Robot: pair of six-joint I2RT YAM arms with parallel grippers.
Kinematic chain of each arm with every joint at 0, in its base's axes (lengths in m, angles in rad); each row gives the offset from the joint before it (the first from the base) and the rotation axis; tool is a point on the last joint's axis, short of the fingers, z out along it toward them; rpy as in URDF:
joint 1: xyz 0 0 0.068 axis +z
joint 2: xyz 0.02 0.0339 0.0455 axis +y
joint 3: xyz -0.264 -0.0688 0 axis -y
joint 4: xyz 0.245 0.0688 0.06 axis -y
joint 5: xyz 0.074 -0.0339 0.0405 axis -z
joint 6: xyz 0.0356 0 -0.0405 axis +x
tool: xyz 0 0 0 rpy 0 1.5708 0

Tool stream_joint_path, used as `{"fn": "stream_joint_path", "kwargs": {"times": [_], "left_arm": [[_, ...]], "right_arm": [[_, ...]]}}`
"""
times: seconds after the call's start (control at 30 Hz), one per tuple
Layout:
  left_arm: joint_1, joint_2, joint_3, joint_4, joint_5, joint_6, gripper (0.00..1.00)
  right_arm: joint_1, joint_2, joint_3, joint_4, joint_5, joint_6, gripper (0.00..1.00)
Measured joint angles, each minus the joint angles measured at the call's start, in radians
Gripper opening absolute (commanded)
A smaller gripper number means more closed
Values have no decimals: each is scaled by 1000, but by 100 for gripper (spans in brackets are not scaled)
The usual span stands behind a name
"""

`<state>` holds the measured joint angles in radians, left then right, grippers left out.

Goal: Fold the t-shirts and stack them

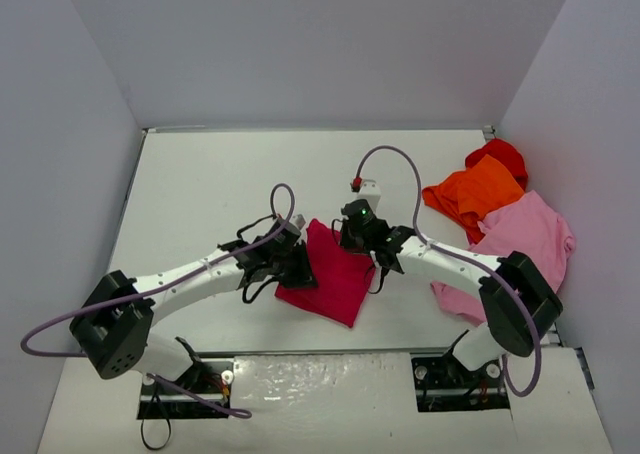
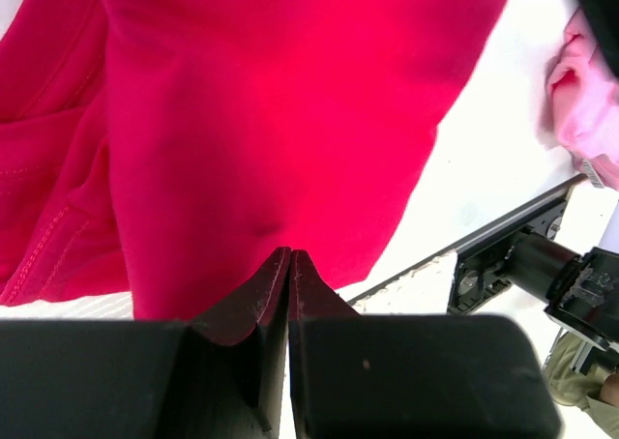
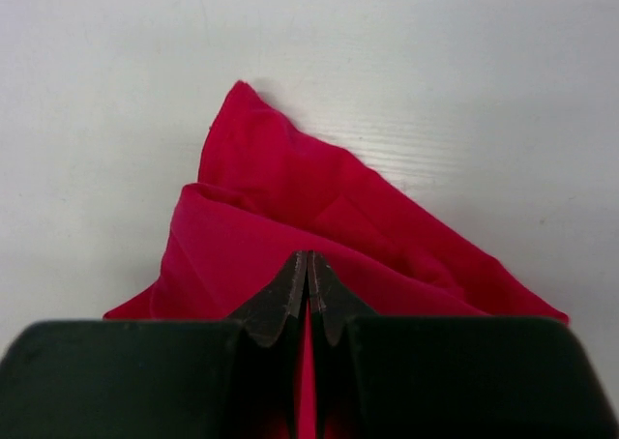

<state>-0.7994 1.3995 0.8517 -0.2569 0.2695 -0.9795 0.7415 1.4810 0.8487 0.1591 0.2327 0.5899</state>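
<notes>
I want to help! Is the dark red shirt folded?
Partly folded: the crimson t-shirt shows doubled layers, left gripper and right gripper shut but not holding it.

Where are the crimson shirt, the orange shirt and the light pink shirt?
crimson shirt [image 1: 335,274]: top external view, middle of the cloth.
orange shirt [image 1: 478,196]: top external view, middle of its body.
light pink shirt [image 1: 525,236]: top external view, upper half.

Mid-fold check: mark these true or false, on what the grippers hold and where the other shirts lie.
1. The left gripper and right gripper are both shut on the crimson shirt. False: both are shut, but neither holds it.
2. The orange shirt overlaps the bright red shirt. True.
3. The orange shirt lies left of the crimson shirt. False: it lies to its right.
4. The pink shirt sits folded under the crimson shirt. False: it lies crumpled at the right, apart from it.
</notes>
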Motion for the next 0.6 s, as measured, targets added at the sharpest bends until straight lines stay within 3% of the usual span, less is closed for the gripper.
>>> {"fn": "stream_joint_path", "kwargs": {"times": [0.23, 0.6], "left_arm": [[0, -1, -13, 14, -32, -10, 0], [0, -1, -77, 64, -43, -32, 0]], "right_arm": [[-1, 176, 47, 49, -131, -17, 0], [-3, 199, 135, 66, -155, -66, 0]]}}
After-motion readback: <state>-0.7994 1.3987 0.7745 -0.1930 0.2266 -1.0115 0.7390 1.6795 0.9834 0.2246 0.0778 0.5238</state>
